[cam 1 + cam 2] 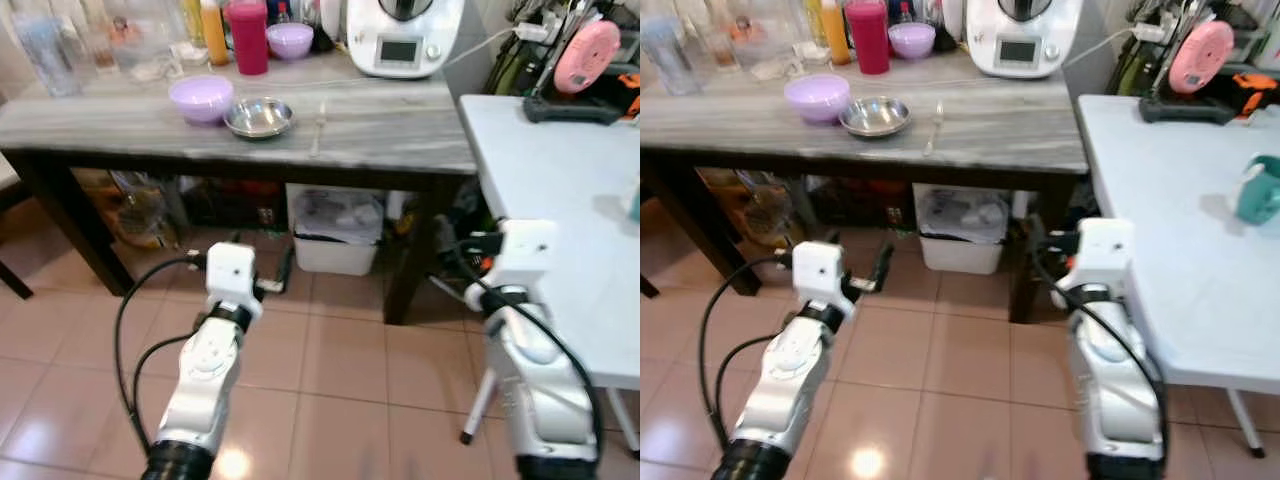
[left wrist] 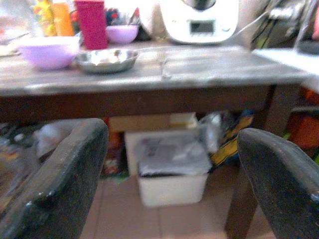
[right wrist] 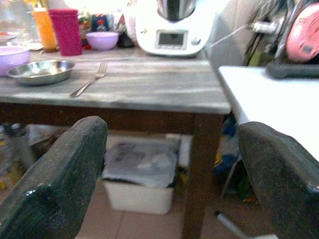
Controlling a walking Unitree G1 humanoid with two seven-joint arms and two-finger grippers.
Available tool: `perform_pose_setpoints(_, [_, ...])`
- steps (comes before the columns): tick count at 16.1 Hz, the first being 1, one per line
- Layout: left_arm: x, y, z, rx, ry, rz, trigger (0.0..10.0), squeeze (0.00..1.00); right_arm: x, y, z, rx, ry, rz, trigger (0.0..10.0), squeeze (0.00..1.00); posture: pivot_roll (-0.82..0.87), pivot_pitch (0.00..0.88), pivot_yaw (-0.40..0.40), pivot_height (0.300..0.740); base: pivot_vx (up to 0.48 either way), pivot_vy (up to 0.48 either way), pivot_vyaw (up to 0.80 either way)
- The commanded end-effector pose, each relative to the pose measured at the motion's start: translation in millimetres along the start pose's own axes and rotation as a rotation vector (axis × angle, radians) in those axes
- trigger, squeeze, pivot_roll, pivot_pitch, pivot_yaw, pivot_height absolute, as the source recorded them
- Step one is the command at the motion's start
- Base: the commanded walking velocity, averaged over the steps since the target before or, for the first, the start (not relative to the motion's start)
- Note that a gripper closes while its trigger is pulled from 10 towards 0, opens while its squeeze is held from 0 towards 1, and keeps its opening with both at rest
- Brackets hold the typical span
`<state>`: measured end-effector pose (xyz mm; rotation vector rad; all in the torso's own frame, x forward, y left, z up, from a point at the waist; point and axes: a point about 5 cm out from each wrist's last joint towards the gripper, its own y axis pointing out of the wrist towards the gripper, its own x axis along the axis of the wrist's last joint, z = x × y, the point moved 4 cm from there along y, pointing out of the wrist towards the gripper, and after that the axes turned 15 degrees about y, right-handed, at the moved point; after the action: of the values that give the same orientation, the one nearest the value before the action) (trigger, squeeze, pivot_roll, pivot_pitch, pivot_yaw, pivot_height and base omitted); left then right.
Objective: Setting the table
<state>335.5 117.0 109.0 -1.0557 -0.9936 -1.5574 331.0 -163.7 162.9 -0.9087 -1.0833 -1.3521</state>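
Tableware waits on the grey wooden table [image 1: 400, 140] ahead: a lilac bowl [image 1: 201, 98] touching a steel dish [image 1: 259, 117] on its right, and a fork [image 1: 318, 128] lying apart, further right, its tines pointing toward the far edge. They sit toward the near edge, probably laid out within easy reach for picking up. Behind them, along the far side, stand a red tumbler [image 1: 248, 36], a second small lilac bowl [image 1: 290, 40] and a white kitchen machine [image 1: 403, 35], pushed back out of the working strip.

Both arms are held in front of the body, above the level of the tabletop and well short of it. The left gripper [image 2: 169, 189] has its fingers spread wide with nothing between them; the right gripper [image 3: 172, 186] is likewise spread and empty, so no piece has been taken yet.

To the right stands a white table [image 1: 1160, 200] with a teal cup [image 1: 1260, 190] on it, likely where the setting belongs.
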Motion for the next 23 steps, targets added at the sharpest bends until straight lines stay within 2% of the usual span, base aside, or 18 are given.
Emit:
perform_pose_setpoints(1, [3.1,1.4,3.9,0.013,0.007,-0.010,10.0,0.00,-2.0,0.0,1.4,0.005,-0.001,0.016,10.0,0.00,-0.24,0.068,0.043,0.740,0.000,-0.420,0.00])
perform_pose_setpoints(20, [3.9,6.2,-4.2,0.001,-0.017,-0.004,10.0,0.00,-1.3,0.1,-5.0,-0.012,-0.024,0.021,10.0,0.00,-0.26,0.078,0.041,0.740,0.000,-0.462,0.00])
perform_pose_setpoints(23, [4.0,6.4,-4.2,0.002,-0.017,-0.004,10.0,0.00,-1.1,0.2,-4.3,-0.009,-0.025,0.022,10.0,0.00,-0.26,0.078,0.041,0.740,0.000,0.000,0.00])
